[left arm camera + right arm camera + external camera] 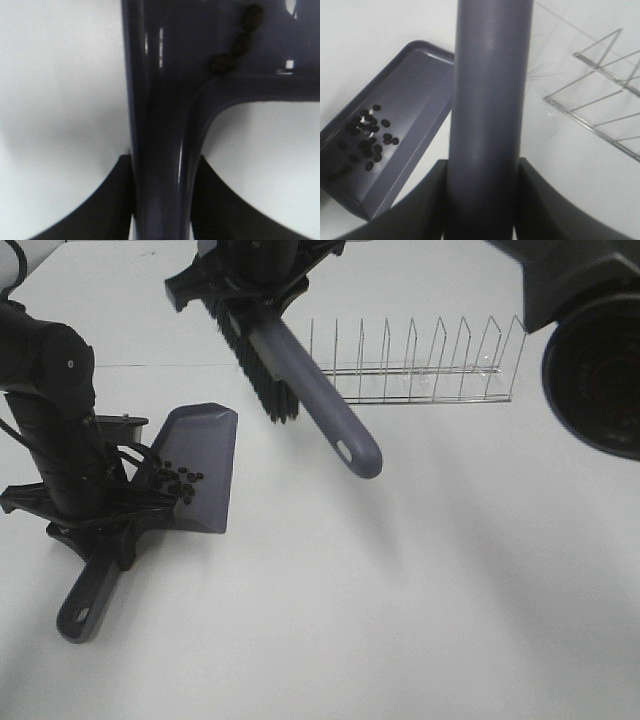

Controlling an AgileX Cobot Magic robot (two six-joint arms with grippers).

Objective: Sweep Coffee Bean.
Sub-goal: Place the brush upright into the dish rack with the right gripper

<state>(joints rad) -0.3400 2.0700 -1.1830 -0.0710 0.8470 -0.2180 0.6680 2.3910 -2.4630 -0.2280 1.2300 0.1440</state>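
Clearly, left pincer clamps the dustpan handle; right pincer clamps the brush; coffee bean cluster lies, seemingly wholly, inside the dustpan.

The left arm, at the left of the exterior frame, is matte black. Its rounded joint housing bears one small pale dot, and thin black cables loop beside its lower segment. The left gripper has a flat, angular black base. The right gripper, at top centre, is equally black. A blurred dark grey arm housing fills the upper right corner. In the wrist views, the left fingers and right fingers are black with concave curved edges.
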